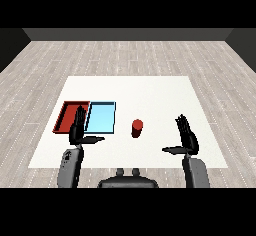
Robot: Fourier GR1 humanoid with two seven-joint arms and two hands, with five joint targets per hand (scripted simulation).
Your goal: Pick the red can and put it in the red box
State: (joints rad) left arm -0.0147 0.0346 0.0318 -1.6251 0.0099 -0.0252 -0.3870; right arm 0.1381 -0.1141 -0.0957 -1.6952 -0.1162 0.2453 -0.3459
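The red can [137, 128] stands upright on the white table, just right of the trays. A red tray [67, 113] lies at the left, with a light blue tray [102, 117] touching its right side. My left hand [77, 128] is raised with straight fingers and thumb out, covering part of the red tray's near right corner. My right hand [186, 136] is also open, fingers up and thumb pointing left, well to the right of the can. Neither hand touches the can.
The white table [150, 95] stretches far behind the trays and the can. Around it is a grey plank floor [130, 55].
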